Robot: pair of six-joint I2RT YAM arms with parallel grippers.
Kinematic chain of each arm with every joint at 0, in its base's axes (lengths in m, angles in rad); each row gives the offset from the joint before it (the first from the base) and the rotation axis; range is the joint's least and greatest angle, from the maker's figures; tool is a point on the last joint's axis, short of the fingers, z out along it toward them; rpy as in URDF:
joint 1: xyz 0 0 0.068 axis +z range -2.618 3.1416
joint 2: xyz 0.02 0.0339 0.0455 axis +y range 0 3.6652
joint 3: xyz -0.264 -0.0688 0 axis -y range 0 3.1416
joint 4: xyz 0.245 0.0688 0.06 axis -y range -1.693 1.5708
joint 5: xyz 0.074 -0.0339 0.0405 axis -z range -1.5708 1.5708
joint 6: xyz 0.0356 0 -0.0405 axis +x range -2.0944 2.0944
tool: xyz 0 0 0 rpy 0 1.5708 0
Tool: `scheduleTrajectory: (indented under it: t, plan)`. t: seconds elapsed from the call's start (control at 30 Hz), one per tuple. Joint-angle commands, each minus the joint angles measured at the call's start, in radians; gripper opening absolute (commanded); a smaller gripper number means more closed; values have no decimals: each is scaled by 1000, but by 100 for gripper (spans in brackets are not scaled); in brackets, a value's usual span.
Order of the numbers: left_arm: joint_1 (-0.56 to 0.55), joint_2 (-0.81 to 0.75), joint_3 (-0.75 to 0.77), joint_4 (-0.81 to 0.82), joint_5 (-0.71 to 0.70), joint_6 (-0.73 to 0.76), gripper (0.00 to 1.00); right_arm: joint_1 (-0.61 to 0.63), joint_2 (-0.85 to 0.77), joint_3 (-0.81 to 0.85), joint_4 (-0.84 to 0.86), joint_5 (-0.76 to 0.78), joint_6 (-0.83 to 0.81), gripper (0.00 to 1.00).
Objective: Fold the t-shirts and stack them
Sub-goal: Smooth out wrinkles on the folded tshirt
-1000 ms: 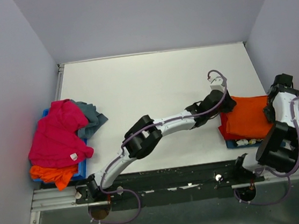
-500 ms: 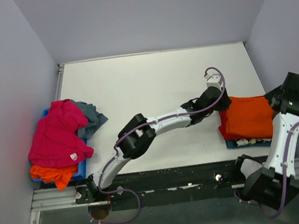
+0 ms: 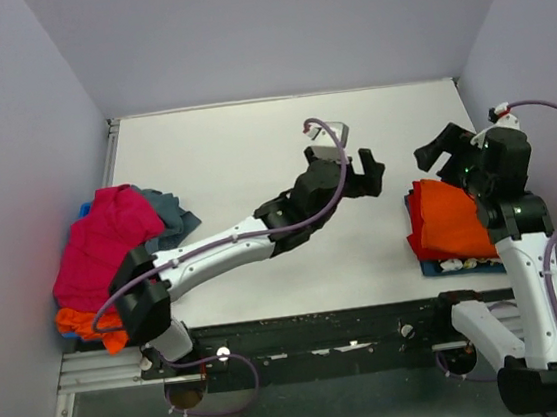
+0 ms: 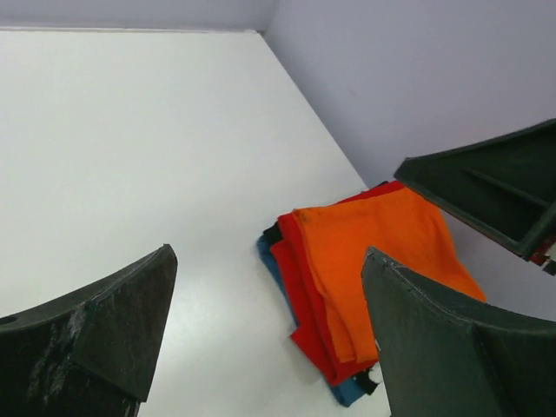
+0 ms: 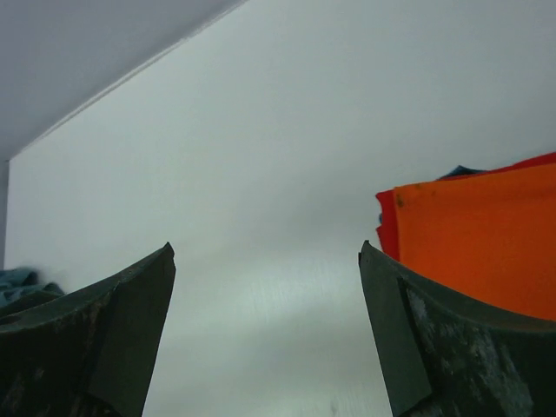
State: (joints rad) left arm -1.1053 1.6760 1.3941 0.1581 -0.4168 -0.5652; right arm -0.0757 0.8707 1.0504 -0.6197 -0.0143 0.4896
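White table [image 3: 254,171]; metal rail [image 3: 95,368] along its near edge.

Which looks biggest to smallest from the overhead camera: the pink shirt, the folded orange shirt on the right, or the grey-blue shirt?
1. pink shirt, crumpled at the left.
2. folded orange shirt.
3. grey-blue shirt, partly hidden by the pink one, so only its showing part counts.
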Motion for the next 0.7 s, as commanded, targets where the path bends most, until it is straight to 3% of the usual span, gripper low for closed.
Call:
scheduleTrajectory:
  t: [0.0, 0.3, 0.47, 0.67]
  plan:
    - [12, -180, -209, -40, -123, 16, 96, 102, -87, -81, 118, -107, -34, 95]
    - [12, -565, -677, -14, -200, 1, 97, 143, -214, -328, 301, -259, -40, 95]
    - [12, -682, -776, -11, -224, -1, 97, 142, -252, -362, 299, -274, -62, 95]
    - [12, -687, -784, -26, -226, 22, 97, 143, -288, -378, 293, -273, -66, 95]
